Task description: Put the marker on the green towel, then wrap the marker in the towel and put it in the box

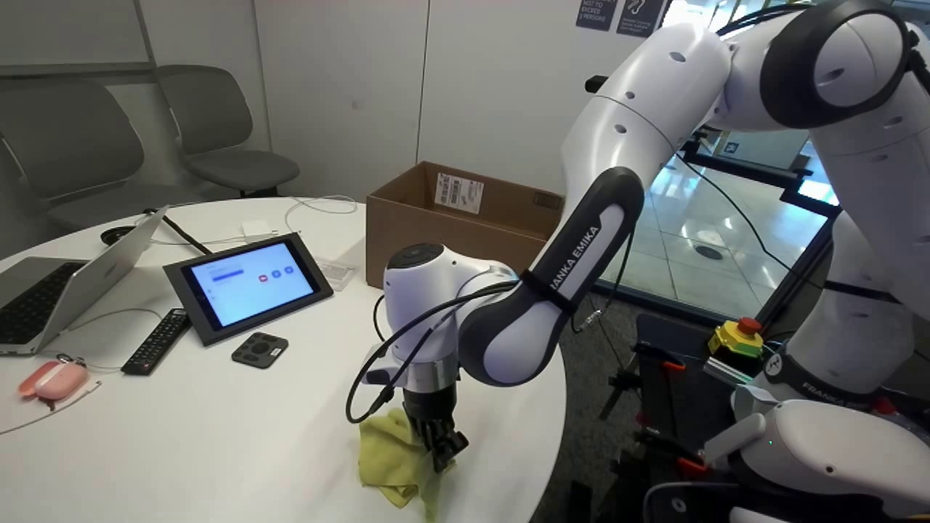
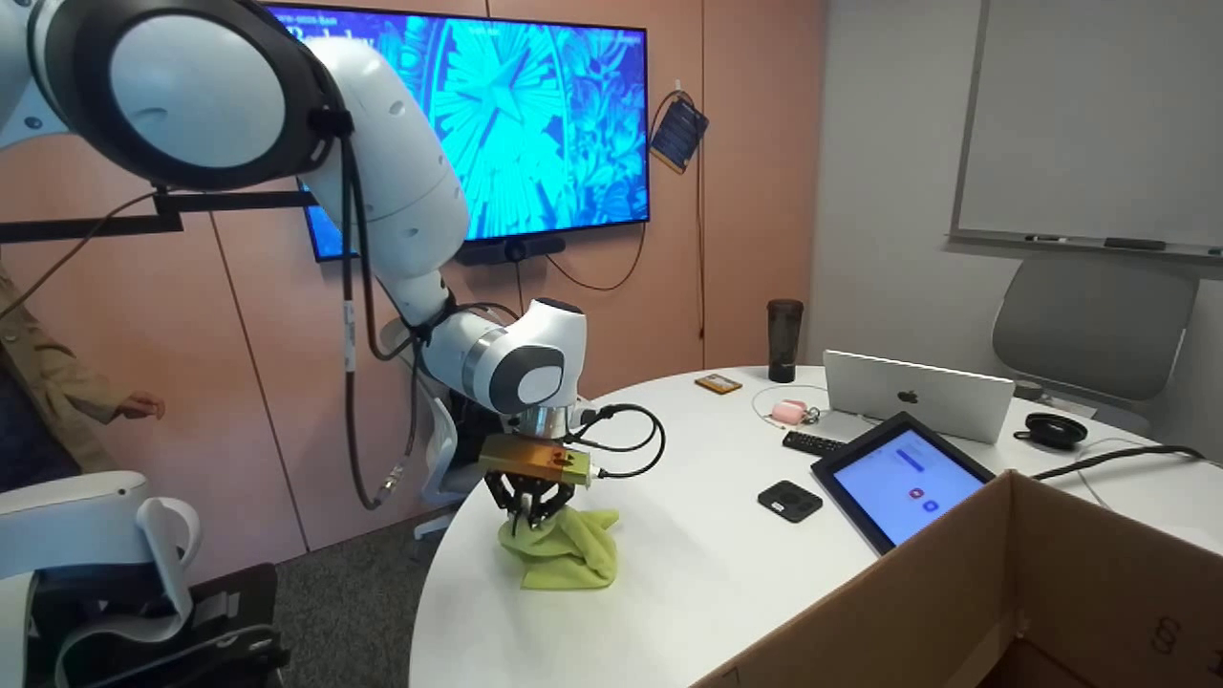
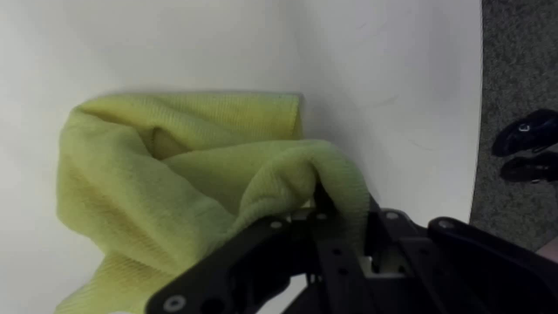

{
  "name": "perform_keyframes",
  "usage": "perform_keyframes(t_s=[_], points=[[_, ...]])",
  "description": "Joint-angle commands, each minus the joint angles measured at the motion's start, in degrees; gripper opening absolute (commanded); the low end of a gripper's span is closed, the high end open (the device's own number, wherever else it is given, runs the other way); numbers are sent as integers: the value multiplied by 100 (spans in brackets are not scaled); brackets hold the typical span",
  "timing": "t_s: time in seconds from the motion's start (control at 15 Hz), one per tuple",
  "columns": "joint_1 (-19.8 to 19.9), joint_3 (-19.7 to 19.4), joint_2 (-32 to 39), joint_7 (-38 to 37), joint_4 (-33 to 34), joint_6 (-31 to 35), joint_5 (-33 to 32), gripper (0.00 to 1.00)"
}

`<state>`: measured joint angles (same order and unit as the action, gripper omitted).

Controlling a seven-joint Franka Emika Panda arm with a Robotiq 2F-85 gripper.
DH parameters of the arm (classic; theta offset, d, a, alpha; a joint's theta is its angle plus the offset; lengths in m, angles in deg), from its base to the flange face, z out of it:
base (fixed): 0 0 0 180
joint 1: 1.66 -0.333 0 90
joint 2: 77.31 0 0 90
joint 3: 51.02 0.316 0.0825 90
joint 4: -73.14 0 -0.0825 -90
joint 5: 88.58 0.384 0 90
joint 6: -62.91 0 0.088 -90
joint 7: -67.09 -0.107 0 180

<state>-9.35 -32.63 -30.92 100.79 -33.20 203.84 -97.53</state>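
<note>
The green towel [image 3: 130, 183] lies rumpled and folded over itself on the white table, not far from the table's edge. My gripper [image 3: 348, 196] points down at the cloth's side; in the wrist view a raised fold passes between its closely spaced fingers and fills the gap. Both exterior views also show the gripper [image 1: 443, 461] down at the towel [image 2: 585, 549], fingertips partly covered by cloth. The marker is hidden or out of view. The brown cardboard box [image 1: 443, 232] stands upright on the table with its top uncovered, well apart from the towel.
A tablet [image 1: 251, 280] on a stand, a black puck-shaped device [image 1: 260, 350], a remote [image 1: 156, 341], a laptop [image 2: 917, 397] and a pink case [image 1: 62, 381] share the table. A dark bottle [image 2: 784, 339] stands farther off. A person [image 2: 57, 382] is partly visible at the side.
</note>
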Motion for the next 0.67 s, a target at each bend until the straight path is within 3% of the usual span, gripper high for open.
perform_keyframes(t_s=[0.0,0.4,0.47,0.6], points=[[-102,-109,-323,-338,-183,-54,-19,47],[-28,-106,-944,-764,-598,48,74,94],[-11,-102,-1097,-873,-709,106,116,99],[13,-84,-1371,-1058,-894,186,224,100]])
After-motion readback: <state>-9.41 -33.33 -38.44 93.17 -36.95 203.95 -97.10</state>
